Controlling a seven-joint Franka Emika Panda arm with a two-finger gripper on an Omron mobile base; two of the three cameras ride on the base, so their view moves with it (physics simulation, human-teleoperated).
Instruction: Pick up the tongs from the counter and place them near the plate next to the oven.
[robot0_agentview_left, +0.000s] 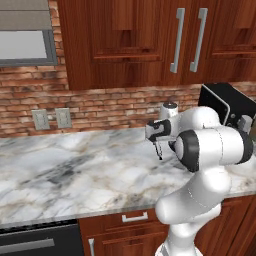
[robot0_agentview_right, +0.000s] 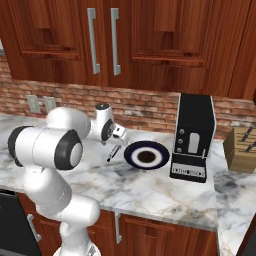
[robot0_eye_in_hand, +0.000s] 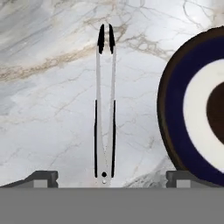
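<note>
The tongs (robot0_eye_in_hand: 105, 105) are slim and silvery with black tips. They lie on the white marble counter (robot0_agentview_left: 75, 170), just left of the dark-blue and white plate (robot0_eye_in_hand: 173, 100). My gripper (robot0_eye_in_hand: 112, 177) is open, with one finger on each side of the tongs' hinge end and neither touching it. From the right base view the tongs (robot0_agentview_right: 113, 153) sit slanted close to the plate's (robot0_agentview_right: 131, 150) left rim, under the gripper (robot0_agentview_right: 119, 140). The left base view shows the gripper (robot0_agentview_left: 157, 139) over the tongs (robot0_agentview_left: 159, 151). The oven is in view.
The oven, a tall black machine (robot0_agentview_right: 192, 137), stands right of the plate, against the brick wall. A wooden knife block (robot0_agentview_right: 241, 147) is at the far right. A dark appliance front (robot0_agentview_left: 40, 242) sits under the counter at the left. Bare marble stretches to the left.
</note>
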